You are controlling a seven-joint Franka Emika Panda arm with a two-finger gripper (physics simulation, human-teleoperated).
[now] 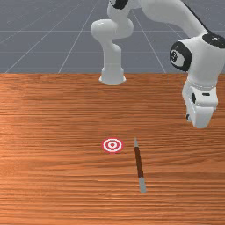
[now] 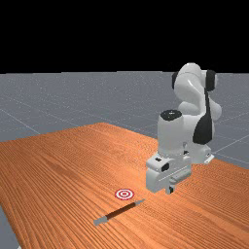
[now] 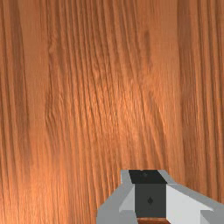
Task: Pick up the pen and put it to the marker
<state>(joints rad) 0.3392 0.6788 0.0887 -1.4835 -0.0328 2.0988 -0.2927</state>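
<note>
Table (image 1: 52,176) common to all views

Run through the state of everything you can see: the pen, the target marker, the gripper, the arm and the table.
Pen: lying on its side, beside the marker, not touching it
Marker: flat, uncovered
Gripper: raised, apart from the pen, not holding it
Arm: bent, reaching out over the table
Table: level, bearing pen and marker

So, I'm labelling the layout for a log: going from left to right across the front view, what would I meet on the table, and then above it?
Red-and-white bullseye marker → brown pen with grey ends → the arm's end effector.
</note>
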